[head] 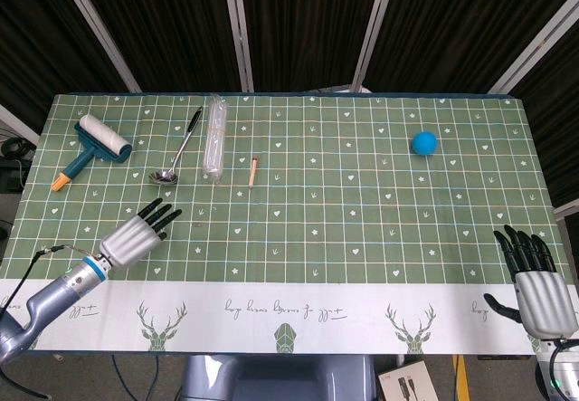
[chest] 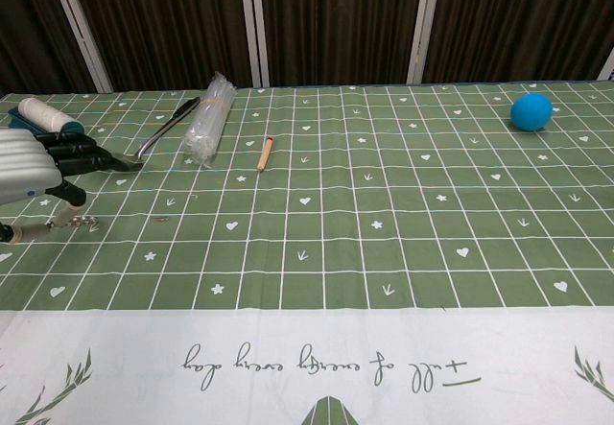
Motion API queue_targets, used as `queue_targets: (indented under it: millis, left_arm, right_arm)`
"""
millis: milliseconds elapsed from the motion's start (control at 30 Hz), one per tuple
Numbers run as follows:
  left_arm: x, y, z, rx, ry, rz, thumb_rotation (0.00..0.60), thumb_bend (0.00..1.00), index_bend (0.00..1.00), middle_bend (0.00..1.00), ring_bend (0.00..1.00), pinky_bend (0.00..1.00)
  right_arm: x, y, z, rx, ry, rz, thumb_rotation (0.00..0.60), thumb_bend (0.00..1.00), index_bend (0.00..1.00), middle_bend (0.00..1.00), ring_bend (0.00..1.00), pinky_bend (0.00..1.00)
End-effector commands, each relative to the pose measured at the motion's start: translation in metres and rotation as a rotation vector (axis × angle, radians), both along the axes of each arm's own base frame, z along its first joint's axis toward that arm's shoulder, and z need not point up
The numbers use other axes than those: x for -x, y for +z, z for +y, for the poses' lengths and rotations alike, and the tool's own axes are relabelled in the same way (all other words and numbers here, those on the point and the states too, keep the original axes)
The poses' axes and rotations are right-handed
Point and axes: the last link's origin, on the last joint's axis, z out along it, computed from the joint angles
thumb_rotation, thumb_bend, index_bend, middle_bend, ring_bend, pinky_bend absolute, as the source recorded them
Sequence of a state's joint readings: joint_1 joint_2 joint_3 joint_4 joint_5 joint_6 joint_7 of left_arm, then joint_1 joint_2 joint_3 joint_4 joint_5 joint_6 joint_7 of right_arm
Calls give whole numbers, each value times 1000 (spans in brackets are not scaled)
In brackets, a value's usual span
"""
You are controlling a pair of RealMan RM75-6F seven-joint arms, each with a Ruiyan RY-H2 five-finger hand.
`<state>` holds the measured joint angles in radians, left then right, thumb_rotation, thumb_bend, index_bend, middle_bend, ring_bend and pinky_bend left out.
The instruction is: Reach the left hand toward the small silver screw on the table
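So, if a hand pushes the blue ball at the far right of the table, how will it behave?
The blue ball looks round and rests on the flat tablecloth with nothing beside it, so it would probably roll away freely. It is small and matte, maybe foam, so likely light and not slippery.

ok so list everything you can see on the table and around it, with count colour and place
tablecloth: 1, green grid with white border, covers the table
lint roller: 1, white roll, teal handle, far left
ladle: 1, silver with black handle, right of the lint roller
clear plastic bag: 1, transparent, lying beside the ladle
small stick: 1, light wood colour, right of the bag
ball: 1, blue, far right
small screw: 1, tiny and dark in these views, near left, just ahead of the left hand
left hand: 1, silver with black fingers, low over the near left
right hand: 1, same colours, near right edge, holding nothing
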<state>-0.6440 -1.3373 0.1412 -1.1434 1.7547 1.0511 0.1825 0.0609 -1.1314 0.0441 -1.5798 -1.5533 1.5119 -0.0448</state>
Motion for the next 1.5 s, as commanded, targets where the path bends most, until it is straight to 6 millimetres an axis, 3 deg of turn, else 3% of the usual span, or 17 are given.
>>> queue_targets:
  millis: [33,567,833,1067,1500]
  left_arm:
    - [-4,5,1,-13,-7,-10,600,405,591,0,0,0]
    - [-22,20,6,-64,-19,-70,600,405,598,0,0,0]
    - [-57,9,10,-49,76,-235,600,405,609,0,0,0]
    - [-75,-1,5,-21,158,-310,600,407,613,0,0,0]
    - [-69,-1,-4,-44,306,-328,600,405,625,0,0,0]
  right_arm:
    - [0,0,0,0,0,1,600,50,0,0,0,46]
    - [-1,-3,-2,-8,5,3,600,50,0,0,0,46]
    - [-1,-3,-2,-8,6,8,600,50,0,0,0,45]
    - [0,-1,-1,-5,5,10,600,49,0,0,0,46]
    - [-1,-2,-2,-10,11,7,600,50,0,0,0,45]
